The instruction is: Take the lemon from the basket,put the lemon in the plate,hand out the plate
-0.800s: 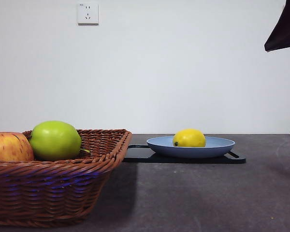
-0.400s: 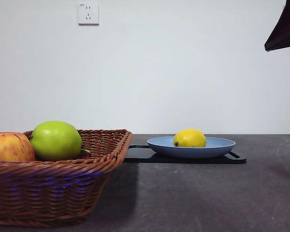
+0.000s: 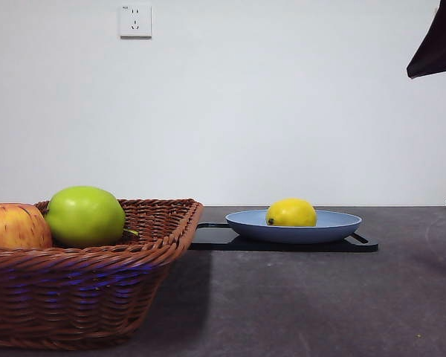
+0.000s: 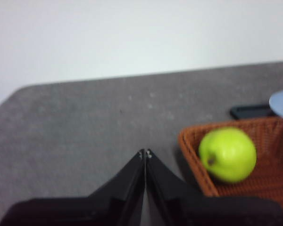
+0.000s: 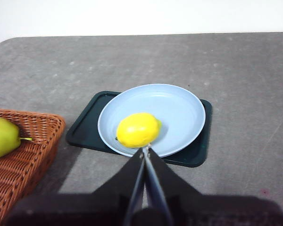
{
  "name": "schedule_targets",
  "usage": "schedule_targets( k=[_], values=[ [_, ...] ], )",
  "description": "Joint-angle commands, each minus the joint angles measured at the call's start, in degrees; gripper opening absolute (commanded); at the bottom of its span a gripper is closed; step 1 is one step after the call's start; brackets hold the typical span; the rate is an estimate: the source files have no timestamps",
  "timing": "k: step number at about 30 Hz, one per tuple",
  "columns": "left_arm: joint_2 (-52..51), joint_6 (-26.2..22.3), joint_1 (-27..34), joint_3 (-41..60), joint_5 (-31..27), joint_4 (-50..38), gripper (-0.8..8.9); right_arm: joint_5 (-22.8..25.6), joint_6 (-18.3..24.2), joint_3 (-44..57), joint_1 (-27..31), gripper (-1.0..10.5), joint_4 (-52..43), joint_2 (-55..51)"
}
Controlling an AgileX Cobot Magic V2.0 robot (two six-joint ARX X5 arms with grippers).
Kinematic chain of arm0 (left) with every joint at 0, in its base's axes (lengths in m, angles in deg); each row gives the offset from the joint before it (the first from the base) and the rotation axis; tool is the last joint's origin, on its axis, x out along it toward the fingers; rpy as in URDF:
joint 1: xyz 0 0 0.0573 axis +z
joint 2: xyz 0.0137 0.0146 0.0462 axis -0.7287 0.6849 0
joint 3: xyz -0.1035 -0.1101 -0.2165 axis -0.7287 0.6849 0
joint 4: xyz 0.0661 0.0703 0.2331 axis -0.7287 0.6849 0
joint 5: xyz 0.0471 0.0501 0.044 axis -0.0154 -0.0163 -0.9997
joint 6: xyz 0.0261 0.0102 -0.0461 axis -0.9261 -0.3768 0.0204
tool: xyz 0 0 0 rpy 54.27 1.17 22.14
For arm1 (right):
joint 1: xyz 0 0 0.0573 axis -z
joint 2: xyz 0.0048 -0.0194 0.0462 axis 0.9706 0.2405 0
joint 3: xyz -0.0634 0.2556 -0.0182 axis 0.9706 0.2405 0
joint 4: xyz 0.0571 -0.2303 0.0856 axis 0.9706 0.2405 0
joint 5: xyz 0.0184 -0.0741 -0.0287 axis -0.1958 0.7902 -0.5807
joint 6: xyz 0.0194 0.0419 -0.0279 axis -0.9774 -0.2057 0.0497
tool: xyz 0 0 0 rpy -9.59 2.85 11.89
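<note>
No object is shifting across the last second: every object is sitting exactly where it was. Nearest, the woven reddish-brown wicker basket (image 3: 89, 275) is holding only the round green apple (image 3: 85, 216) and the red-yellow streaked apple (image 3: 15, 227). Beyond it on the dark grey worktop (image 3: 305, 305), the small bright yellow lemon (image 3: 291, 213) is already resting inside the round light-blue plate (image 3: 334, 227), which is sitting on the flat black rectangular tray (image 3: 215, 238). The right hand (image 5: 146, 149) is hovering short of the plate and to its right, jaws pressed together, gripping nothing. The left hand (image 4: 145, 153) is moving beside the basket, jaws together too. So the placing looks finished; I judge handing out the plate is what remains.
</note>
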Motion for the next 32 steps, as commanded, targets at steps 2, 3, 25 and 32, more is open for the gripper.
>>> schedule_targets(
  k=[2,3,25,32],
  values=[
    [-0.2,-0.3,0.2,3.2,0.2,-1.2,0.09,0.3,-0.5,-0.6,-0.4,0.0,-0.6,0.2],
    [-0.2,-0.3,0.2,3.9,0.2,-1.2,0.09,0.3,-0.5,-0.6,-0.4,0.0,-0.6,0.2],
    [-0.2,-0.4,0.2,5.8,0.2,-3.3,0.09,0.3,-0.5,-0.6,-0.4,0.0,-0.6,0.2],
    [-0.2,-0.4,0.2,5.8,0.2,-3.3,0.09,0.3,-0.5,-0.6,-0.4,0.0,-0.6,0.2]
  ],
)
